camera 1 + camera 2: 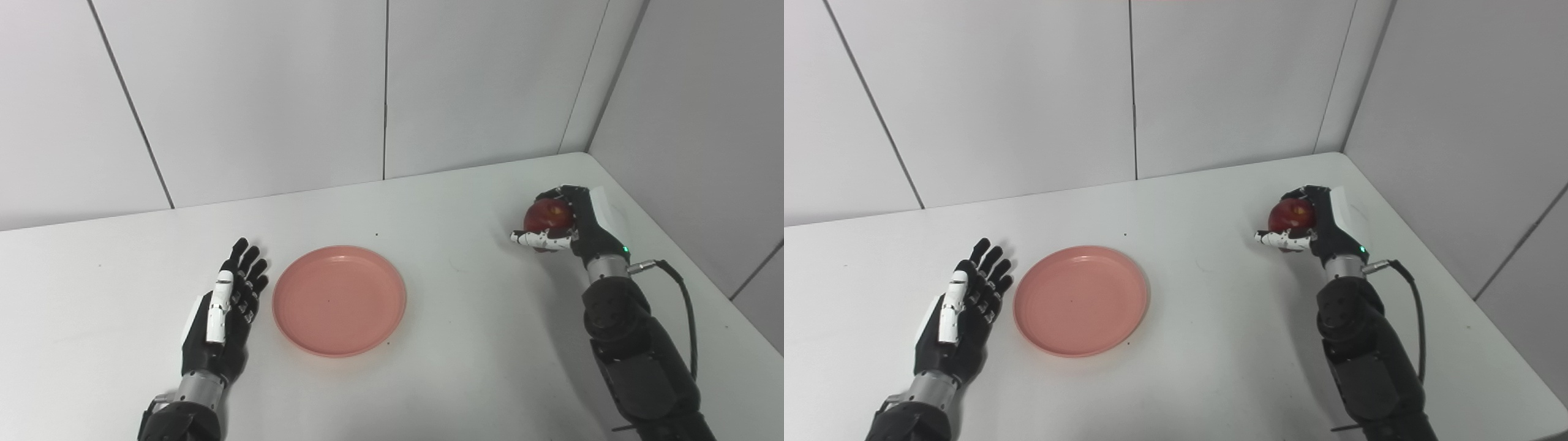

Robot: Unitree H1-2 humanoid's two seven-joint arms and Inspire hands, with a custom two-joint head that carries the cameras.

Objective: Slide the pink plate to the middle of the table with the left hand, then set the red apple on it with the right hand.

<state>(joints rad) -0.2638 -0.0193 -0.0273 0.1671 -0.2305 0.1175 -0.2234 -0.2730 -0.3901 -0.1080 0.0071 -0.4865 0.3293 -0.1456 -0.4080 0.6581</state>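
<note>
The pink plate (pixel 339 300) lies flat on the white table, a little left of the middle. My left hand (pixel 225 312) rests just to its left, open, fingers stretched and apart, a small gap from the rim. Over at the right side, my right hand (pixel 566 224) is shut on the red apple (pixel 547 215); fingers wrap its back and the thumb runs under its front. Whether the apple still touches the table I cannot tell.
The white table (pixel 465 318) ends at grey wall panels behind and at the right. Its right edge runs close past my right forearm (pixel 637 349), and a black cable (pixel 686 306) loops from that wrist.
</note>
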